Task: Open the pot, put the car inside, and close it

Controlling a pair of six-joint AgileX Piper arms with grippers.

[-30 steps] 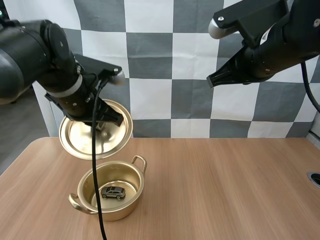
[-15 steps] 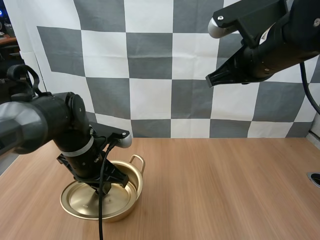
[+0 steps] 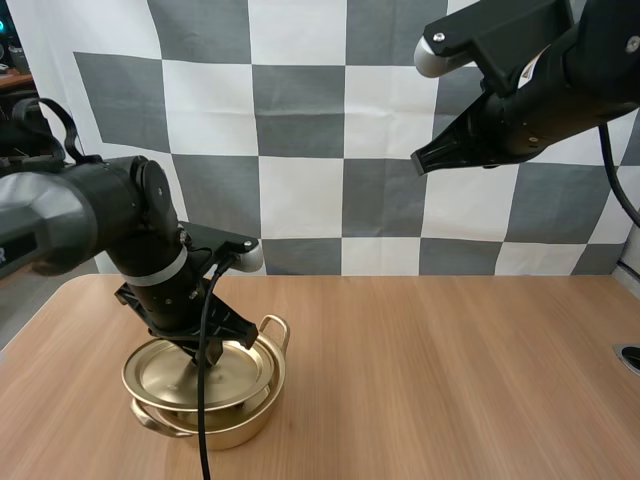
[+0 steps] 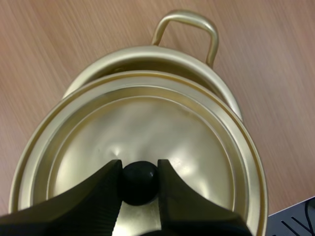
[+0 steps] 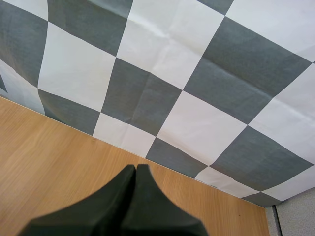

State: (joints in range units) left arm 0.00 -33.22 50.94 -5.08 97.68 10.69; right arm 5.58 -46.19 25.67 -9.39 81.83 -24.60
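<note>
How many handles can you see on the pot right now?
2. The far handle sticks up behind the lid. The near handle peeks out under the lid's front edge. None seems hidden.

The brass-coloured pot (image 3: 240, 425) stood upright on the table (image 3: 450, 380), toward its near left. One loop handle (image 3: 276, 326) was on the pot's far side and the other on its near side. The matching round lid (image 3: 160, 375), black knob (image 4: 140, 182) uppermost, covered the mouth off-centre, leaving a crescent of rim bare by the far handle.
</note>
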